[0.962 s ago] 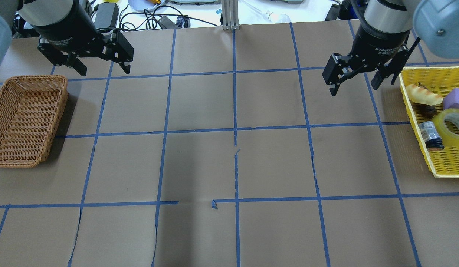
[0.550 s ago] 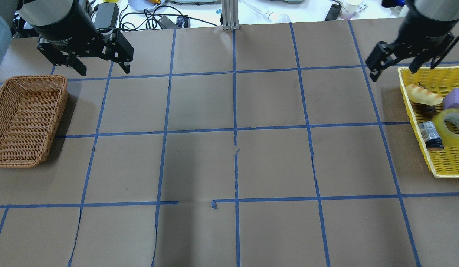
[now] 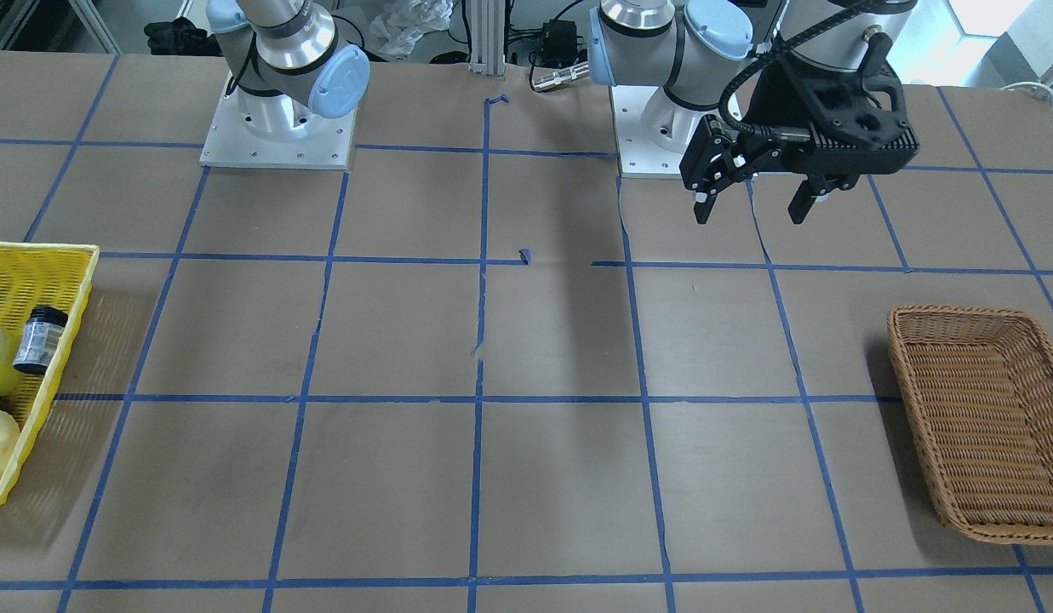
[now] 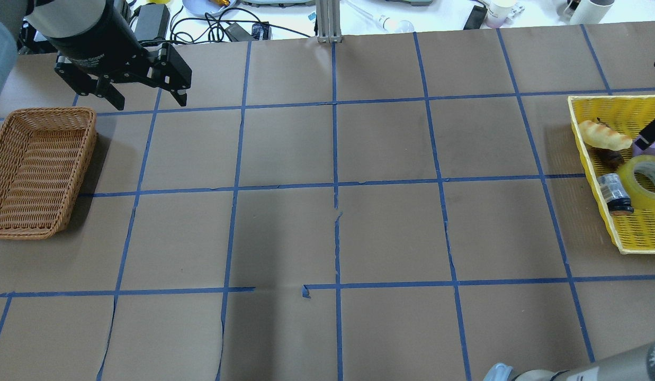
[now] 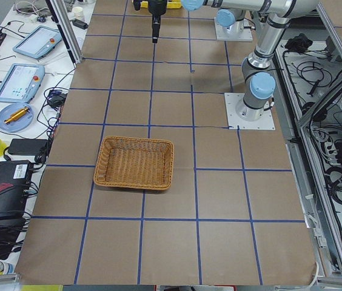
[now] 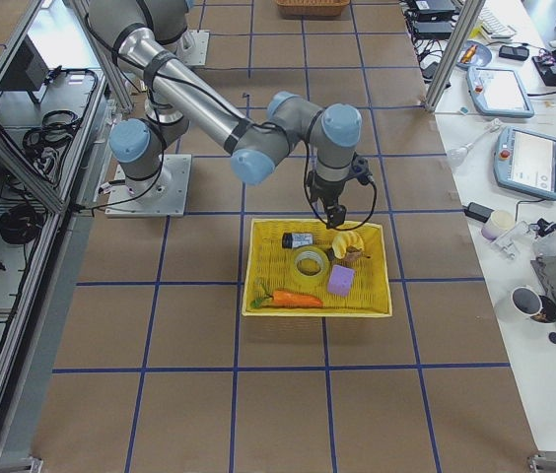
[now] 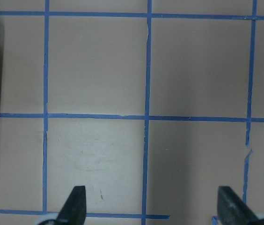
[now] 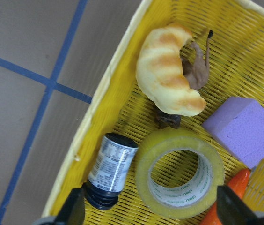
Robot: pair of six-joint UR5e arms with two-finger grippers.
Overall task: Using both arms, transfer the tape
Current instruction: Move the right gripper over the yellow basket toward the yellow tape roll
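The yellow tape roll (image 8: 146, 161) lies flat in the yellow basket (image 8: 108, 89) at the table's right end; it also shows in the overhead view (image 4: 631, 172) and the exterior right view (image 6: 298, 266). My right gripper (image 8: 151, 208) is open and empty, hovering above the basket and over the tape. In the overhead view only one of its fingers (image 4: 653, 132) shows at the right edge. My left gripper (image 4: 147, 98) is open and empty, held above the table beyond the wicker basket (image 4: 94, 114), and also shows in the front view (image 3: 750, 213).
The yellow basket (image 4: 591, 159) also holds a croissant (image 8: 167, 70), a dark bottle (image 8: 111, 168), a purple foam block (image 8: 242, 129) and an orange carrot (image 6: 293, 298), all close around the tape. The wicker basket (image 3: 918, 366) holds nothing. Blue tape lines grid the brown table.
My right arm has swung to the right, out of the overhead view's upper right, and now hangs over the yellow basket. The left arm has not moved.
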